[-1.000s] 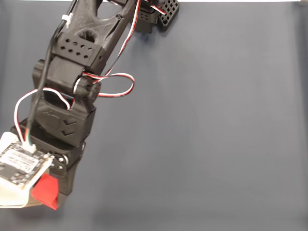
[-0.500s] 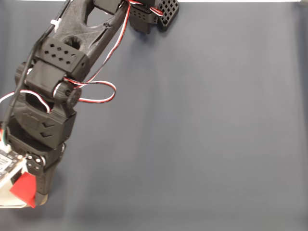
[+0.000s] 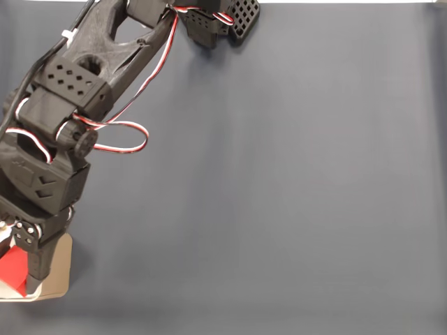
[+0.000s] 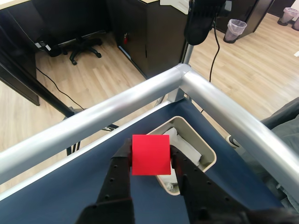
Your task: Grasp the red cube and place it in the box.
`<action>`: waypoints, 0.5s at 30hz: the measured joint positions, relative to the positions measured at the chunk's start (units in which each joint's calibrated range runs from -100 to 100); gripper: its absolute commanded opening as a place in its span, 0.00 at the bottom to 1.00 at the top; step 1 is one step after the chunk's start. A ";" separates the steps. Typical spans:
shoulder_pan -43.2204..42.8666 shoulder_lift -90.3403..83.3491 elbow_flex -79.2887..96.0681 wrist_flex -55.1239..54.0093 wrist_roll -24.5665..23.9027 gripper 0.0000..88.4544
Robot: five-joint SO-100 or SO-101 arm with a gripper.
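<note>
From the wrist view, the gripper (image 4: pixel 150 156) pinches the red cube (image 4: pixel 150 154) between its two black fingers (image 4: pixel 122 161), one on each side, holding it up over the box (image 4: pixel 208 157). The cube covers part of the box's white inside, and the beige rim curves round behind it. That box sits in the corner of the blue table (image 4: pixel 65 196), just inside the silver rail (image 4: pixel 140 100). Beyond the rail lie a wooden floor (image 4: pixel 93 60) and dark desks.

The fixed view from above shows the black arm (image 3: pixel 63 118) reaching down the left edge, its red and white wires (image 3: pixel 115 132) looping. There, the cube (image 3: pixel 10 271) peeks out at the frame's edge, over the box (image 3: pixel 59 269).
</note>
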 measured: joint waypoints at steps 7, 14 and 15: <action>1.11 0.52 -1.27 0.00 -0.05 0.03; 1.63 2.34 -1.99 0.00 0.54 0.03; 1.78 2.43 -1.99 0.00 0.54 0.03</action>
